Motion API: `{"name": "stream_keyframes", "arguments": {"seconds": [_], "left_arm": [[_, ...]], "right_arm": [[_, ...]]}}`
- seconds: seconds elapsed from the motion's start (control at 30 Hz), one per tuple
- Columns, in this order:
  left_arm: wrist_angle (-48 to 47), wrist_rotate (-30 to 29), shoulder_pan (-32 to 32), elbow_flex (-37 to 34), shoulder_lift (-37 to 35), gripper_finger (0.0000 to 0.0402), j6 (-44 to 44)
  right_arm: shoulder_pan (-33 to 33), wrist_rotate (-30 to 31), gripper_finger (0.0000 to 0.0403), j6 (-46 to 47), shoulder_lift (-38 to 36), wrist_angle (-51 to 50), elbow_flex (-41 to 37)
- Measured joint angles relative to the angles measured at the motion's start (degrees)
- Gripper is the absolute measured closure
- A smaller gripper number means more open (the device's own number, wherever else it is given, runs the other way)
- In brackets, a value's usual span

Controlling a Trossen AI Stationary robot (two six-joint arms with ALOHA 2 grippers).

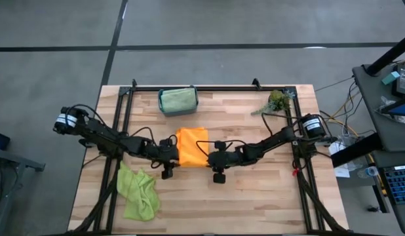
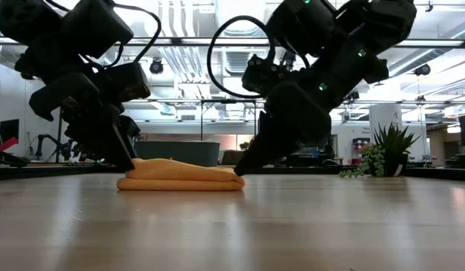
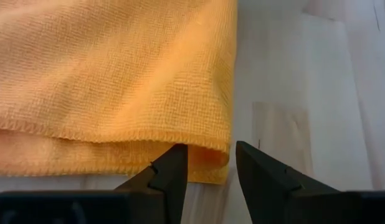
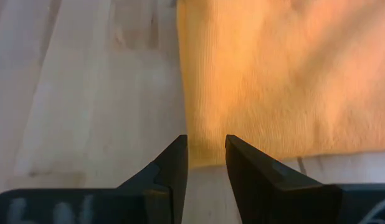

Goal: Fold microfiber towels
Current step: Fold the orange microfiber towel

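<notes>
A small teal bin (image 1: 178,100) sits at the far edge of the wooden counter (image 1: 255,190), holding a pale sage green towel (image 1: 177,99) that fills it nearly to the rim. To its right, near the far right corner, lies a green plant sprig (image 1: 276,101).

At mid-counter, an orange towel (image 1: 192,146) lies folded into a neat rectangle, its layers stacked flat as seen from counter height (image 2: 181,175). Both dark arms reach in low from opposite sides and meet at it. The left hand (image 1: 168,149) comes in from the left with its wrist angled down to the towel's left edge; in its wrist view the two fingers (image 3: 171,171) stand slightly apart at the corner of the folded cloth (image 3: 111,81), where the doubled hem shows, and whether they are pinching the fabric cannot be told. The right hand (image 1: 215,157) comes in from the right, tilted steeply down to the towel's near right corner; its fingers (image 4: 174,158) stand narrowly apart at the edge of the orange cloth (image 4: 286,81), and whether they have hold of it cannot be told either.

A lime green towel (image 1: 138,191) lies crumpled and unfolded at the near left of the counter, well apart from the orange one, just below the left arm's forearm. Beyond the counter, the level view shows the sprig (image 2: 383,154) standing against the room behind.
</notes>
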Motion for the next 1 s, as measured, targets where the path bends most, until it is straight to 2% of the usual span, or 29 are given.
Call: {"name": "stream_keyframes", "arguments": {"seconds": [0.17, 0.67, 0.83, 1.0], "left_arm": [[2.74, -0.04, 0.02, -0.02, 0.07, 0.0282, 0.12], [2.75, -0.09, 0.01, -0.02, 0.07, 0.0282, 0.39], [2.75, -0.13, 0.0, -0.02, 0.07, 0.0282, 0.39], [2.42, -0.11, 0.0, -0.02, 0.09, 0.0282, 0.39]], "right_arm": [[0.11, 0.33, 0.0303, 0.05, 0.0, 2.85, -0.9], [0.24, 0.41, 0.0303, -0.19, 0.01, 4.17, -1.3], [0.24, 0.59, 0.0303, -0.92, 3.19, 8.38, -1.24], [0.24, 0.63, 0.0303, -0.49, 4.04, 7.86, -0.61]]}}
